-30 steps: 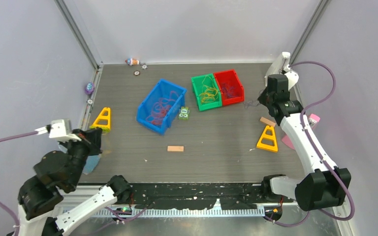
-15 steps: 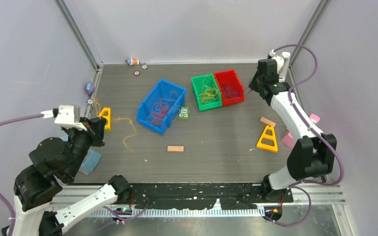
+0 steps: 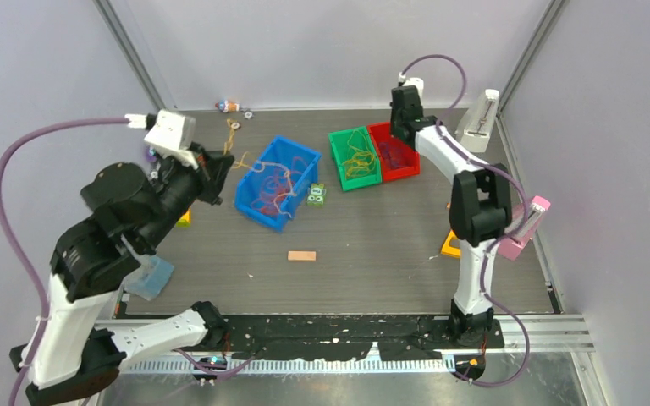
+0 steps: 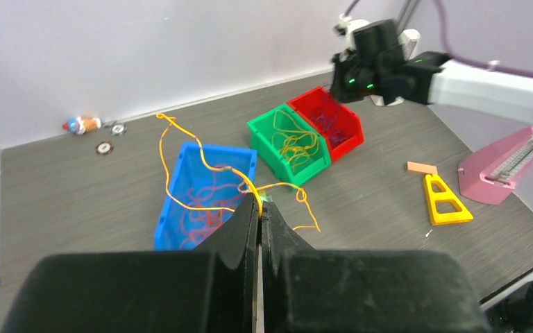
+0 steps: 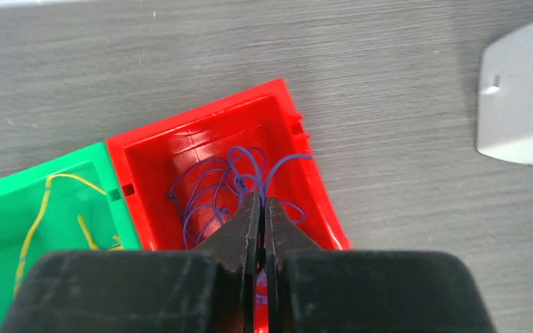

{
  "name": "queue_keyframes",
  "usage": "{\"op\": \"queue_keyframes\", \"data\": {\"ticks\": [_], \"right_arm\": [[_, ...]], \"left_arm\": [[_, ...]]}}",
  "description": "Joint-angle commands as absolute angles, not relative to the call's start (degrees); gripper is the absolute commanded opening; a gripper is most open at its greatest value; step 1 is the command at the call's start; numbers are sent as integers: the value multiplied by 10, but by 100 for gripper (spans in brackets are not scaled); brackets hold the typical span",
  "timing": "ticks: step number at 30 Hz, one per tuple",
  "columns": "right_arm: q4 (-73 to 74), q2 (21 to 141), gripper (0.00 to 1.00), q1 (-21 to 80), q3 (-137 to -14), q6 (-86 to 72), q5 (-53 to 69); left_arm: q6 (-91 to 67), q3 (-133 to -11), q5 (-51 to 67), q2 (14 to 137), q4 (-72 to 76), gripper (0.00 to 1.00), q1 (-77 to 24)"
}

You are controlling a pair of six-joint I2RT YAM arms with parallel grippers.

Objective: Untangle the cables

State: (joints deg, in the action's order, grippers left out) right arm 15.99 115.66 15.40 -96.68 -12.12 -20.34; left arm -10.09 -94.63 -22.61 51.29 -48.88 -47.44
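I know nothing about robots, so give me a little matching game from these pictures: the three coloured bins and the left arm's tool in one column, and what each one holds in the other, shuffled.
Column one
1. blue bin
2. green bin
3. red bin
4. left tool

Column two
A. purple cables
B. one long yellow strand, pinched and hanging free
C. orange-red cables
D. yellow cables lying loose inside

Pairs: 1-C, 2-D, 3-A, 4-B.
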Motion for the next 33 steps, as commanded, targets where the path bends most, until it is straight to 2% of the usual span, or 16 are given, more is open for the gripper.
{"op": "queue_keyframes", "data": {"ticks": [1, 5, 8, 16, 24, 26, 27, 28, 30, 33], "right_arm": [[248, 1248, 6, 167, -1082, -53, -215], [376, 1335, 5, 167, -1172, -69, -186], [396, 1342, 5, 167, -1151, -77, -131], [270, 1155, 5, 170, -831, -127, -55], [206, 1005, 6, 184, -631, -165, -19], [195, 973, 13, 186, -595, -173, -21], [195, 955, 28, 186, -585, -173, -24], [200, 940, 38, 186, -583, -171, -31], [214, 921, 45, 186, -586, -168, -43], [242, 897, 49, 186, -605, -167, -50]], "left_arm": [[-75, -991, -191, 581, -427, 0, -472], [-82, -1020, -164, 648, -404, 0, -471], [-87, -1043, -140, 695, -391, 0, -468], [-112, -1079, -71, 787, -351, 0, -455], [-128, -1075, -26, 855, -312, 0, -455], [-130, -1068, -12, 870, -300, 0, -454], [-131, -1063, -9, 875, -292, 0, -455], [-130, -1056, -7, 879, -281, 0, -454], [-126, -1042, -4, 887, -256, 0, -454], [-116, -1043, -12, 907, -241, 0, -454]]}}
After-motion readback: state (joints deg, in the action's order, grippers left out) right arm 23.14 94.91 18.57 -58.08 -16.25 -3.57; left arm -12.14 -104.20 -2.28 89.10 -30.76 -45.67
